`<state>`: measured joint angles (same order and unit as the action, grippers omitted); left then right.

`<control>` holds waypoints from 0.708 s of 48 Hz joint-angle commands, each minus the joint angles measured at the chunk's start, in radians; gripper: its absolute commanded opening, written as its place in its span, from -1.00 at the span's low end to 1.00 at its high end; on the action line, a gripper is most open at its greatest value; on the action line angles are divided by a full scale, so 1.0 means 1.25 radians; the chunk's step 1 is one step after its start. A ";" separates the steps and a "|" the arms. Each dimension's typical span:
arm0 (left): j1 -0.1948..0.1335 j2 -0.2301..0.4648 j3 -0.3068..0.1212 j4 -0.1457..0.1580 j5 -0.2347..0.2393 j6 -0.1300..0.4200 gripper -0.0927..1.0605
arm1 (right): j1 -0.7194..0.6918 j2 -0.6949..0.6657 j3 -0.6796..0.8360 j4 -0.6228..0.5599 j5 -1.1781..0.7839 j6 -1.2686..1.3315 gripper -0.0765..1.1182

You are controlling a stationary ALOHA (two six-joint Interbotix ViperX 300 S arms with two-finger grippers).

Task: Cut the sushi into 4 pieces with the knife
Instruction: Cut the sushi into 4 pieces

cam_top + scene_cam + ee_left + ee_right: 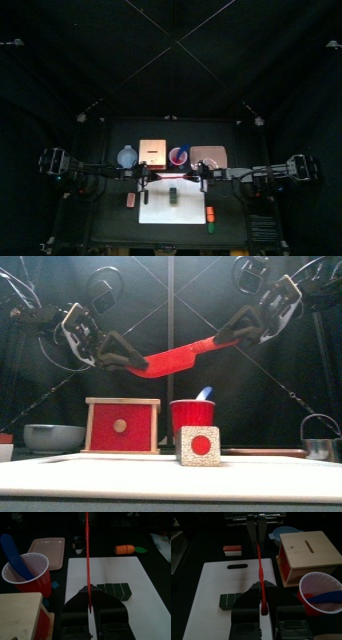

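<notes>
Sushi roll (201,445) sits end-on on the white board (80,471), below the red knife (181,354), which the left gripper (131,360) and right gripper (230,336) both clamp. Wrist views show the blade edge-on and the roll whole just beyond each gripper. This looks like a handover. Next, one gripper lets go and the other lowers the blade across the roll.

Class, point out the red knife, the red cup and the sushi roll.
red knife (178,357): front view, middle of its length.
red cup (191,413): front view, front wall.
sushi roll (115,589): left wrist view, top of the blocks.
</notes>
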<state>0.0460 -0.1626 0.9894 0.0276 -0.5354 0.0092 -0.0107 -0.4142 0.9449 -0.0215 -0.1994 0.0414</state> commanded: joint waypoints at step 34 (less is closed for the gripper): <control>-0.080 0.131 -0.090 -0.004 -0.010 -0.005 -0.43 | 0.050 0.142 -0.015 0.102 0.067 0.001 -0.75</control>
<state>-0.0476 0.0061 0.9342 0.0261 -0.5338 0.0031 0.0537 -0.2332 0.9480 0.1028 -0.1104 0.0414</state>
